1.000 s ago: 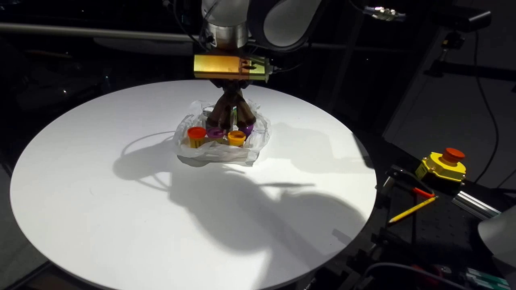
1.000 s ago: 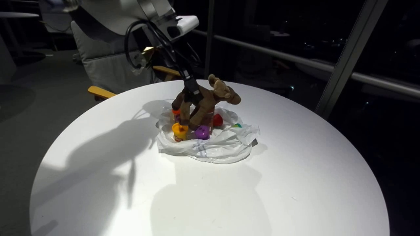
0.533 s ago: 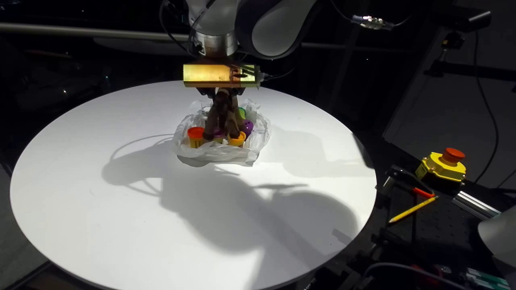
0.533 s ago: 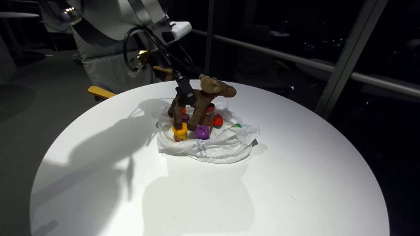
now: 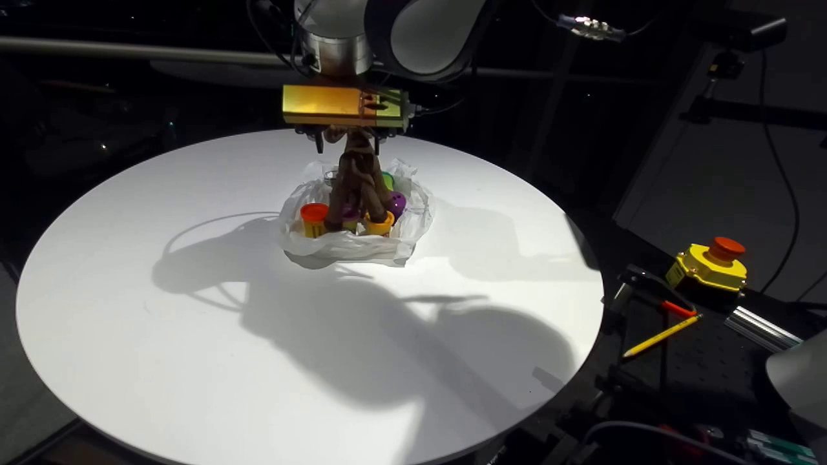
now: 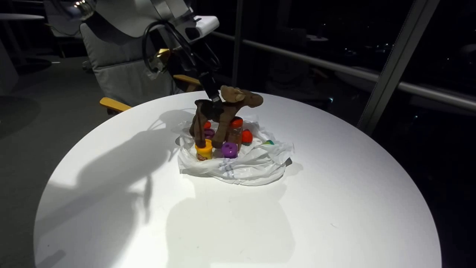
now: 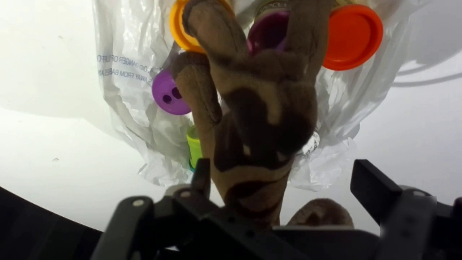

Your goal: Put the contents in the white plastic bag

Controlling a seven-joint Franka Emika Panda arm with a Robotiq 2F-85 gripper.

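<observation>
A brown plush animal (image 6: 227, 111) stands on its legs inside the white plastic bag (image 6: 256, 171), among the contents. One of its feet rests on the lid of a yellow tub (image 6: 204, 152). Around it in the bag are a purple ball (image 7: 169, 94), a tub with a red-orange lid (image 7: 352, 38), a purple-lidded tub (image 7: 269, 30) and a clear jar with a red lid (image 6: 236, 126). My gripper (image 5: 349, 143) is over the plush's back, its fingers (image 7: 373, 187) spread wide on either side of the body, with a visible gap at least on one side.
The bag lies spread near the middle of the round white table (image 5: 194, 368). Beyond the table are a yellow box with a red button (image 5: 711, 265) and a pencil (image 5: 662, 336). A grey chair (image 6: 111, 74) and window frame stand behind.
The plush has come down from my grip onto the things in the bag. My jaws have spread from shut to open, and the gripper has risen slightly off it.
</observation>
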